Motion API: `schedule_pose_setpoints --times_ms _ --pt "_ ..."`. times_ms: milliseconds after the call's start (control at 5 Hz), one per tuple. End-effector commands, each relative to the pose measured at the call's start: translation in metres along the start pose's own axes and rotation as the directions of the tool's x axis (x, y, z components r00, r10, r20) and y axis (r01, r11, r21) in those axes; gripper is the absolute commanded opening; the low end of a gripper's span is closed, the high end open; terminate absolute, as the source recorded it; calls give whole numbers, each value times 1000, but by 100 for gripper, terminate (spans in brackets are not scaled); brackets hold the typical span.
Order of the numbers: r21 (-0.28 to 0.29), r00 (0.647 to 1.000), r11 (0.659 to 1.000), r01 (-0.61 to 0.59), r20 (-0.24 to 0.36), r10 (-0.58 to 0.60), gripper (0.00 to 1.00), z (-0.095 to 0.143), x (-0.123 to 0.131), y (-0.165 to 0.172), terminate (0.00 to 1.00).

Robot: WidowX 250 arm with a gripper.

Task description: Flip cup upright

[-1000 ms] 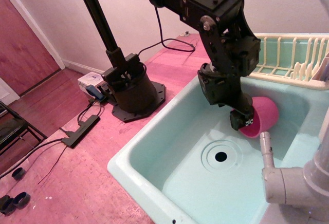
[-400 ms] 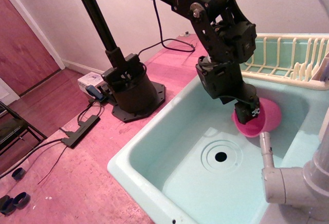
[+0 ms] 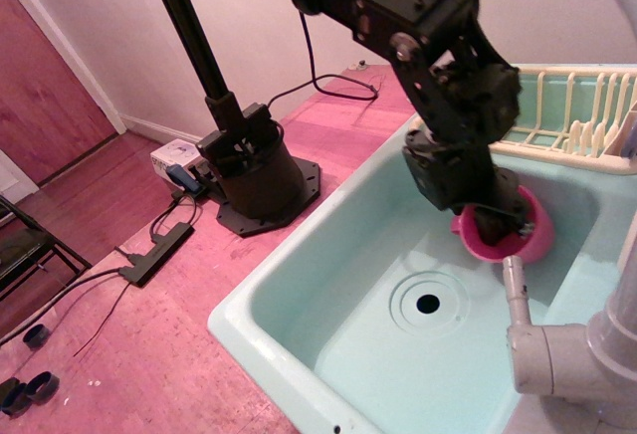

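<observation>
The bright pink cup (image 3: 530, 242) stands in the back right part of the teal sink (image 3: 261, 293), mouth facing up and tilted slightly toward the camera. My black gripper (image 3: 495, 227) reaches down from above into the cup's mouth. Its fingers are closed over the rim, one inside the cup. The arm hides the cup's back rim; its handle shows at the left.
The sink drain (image 3: 428, 304) lies in front of and left of the cup. A grey faucet pipe (image 3: 542, 354) juts in at the lower right, close to the cup. A cream dish rack (image 3: 569, 115) sits behind the sink. The arm's base (image 3: 254, 177) stands on the pink counter at the left.
The cup has turned from lying on its side, mouth down-left, to mouth up. My gripper rotated and shifted right with it, still holding the rim.
</observation>
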State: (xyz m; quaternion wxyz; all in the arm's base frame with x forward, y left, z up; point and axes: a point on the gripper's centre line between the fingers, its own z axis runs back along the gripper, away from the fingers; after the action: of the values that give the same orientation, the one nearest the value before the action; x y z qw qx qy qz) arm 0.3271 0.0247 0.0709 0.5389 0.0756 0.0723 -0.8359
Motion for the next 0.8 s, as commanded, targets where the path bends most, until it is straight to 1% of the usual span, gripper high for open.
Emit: schedule_pose_setpoints --times_ms 0,200,400,600 --pt "51 998 998 -49 -26 50 0 1 -7 19 0" --pt "127 964 956 -262 72 255 0 3 6 27 0" --pt "121 886 890 -439 222 407 0 16 38 41 0" --pt "104 841 862 -496 304 448 0 30 68 47 0"
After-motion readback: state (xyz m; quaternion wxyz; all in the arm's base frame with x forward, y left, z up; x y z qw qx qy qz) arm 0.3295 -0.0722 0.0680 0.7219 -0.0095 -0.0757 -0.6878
